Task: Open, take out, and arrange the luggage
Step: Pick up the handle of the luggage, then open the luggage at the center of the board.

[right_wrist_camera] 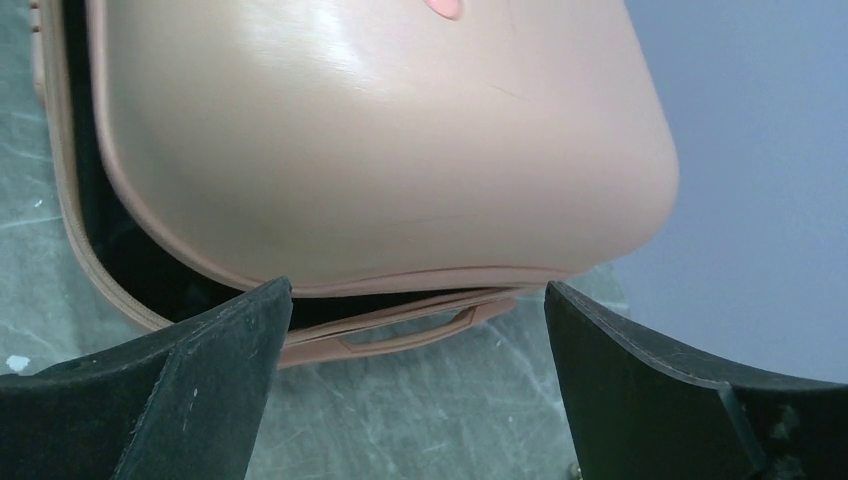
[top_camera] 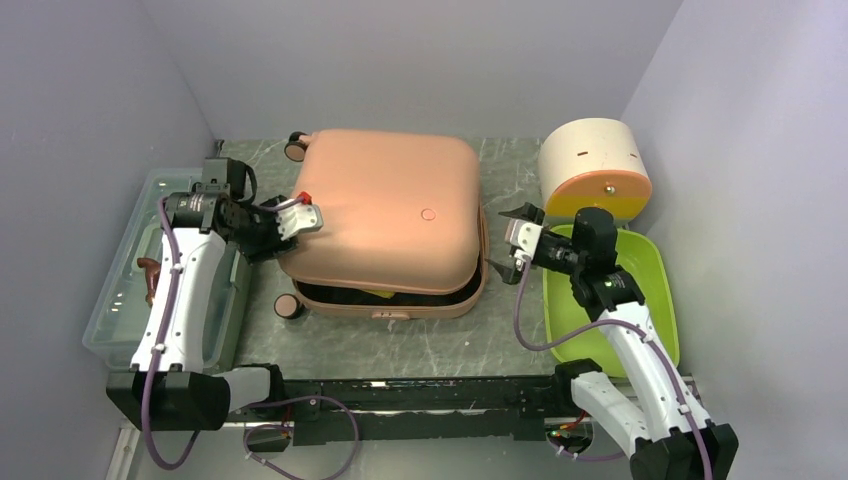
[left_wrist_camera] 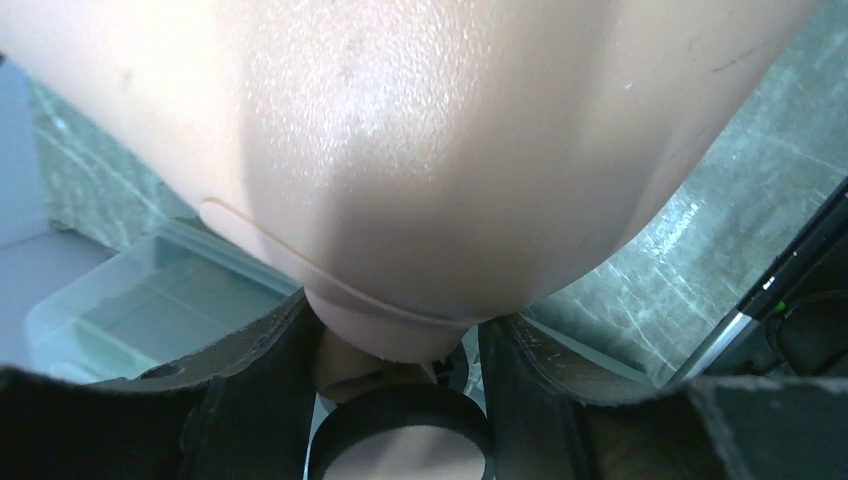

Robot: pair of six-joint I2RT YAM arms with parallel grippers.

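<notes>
Top external: left gripper [top_camera: 305, 218] pinches the luggage [top_camera: 385, 215] by its left rim (lid's propped ajar), right gripper [top_camera: 508, 242] hangs wide open just beside it.

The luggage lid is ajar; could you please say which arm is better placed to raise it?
Left: the left fingers grip a lid corner of the luggage, while the right fingers stand open beside it.

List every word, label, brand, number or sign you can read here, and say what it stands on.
No text can be read in any view.
On the suitcase lid, the round badge is too small to tell whether it bears any text.
On the cream drum there are only small dark marks, with no lettering to make out.
</notes>
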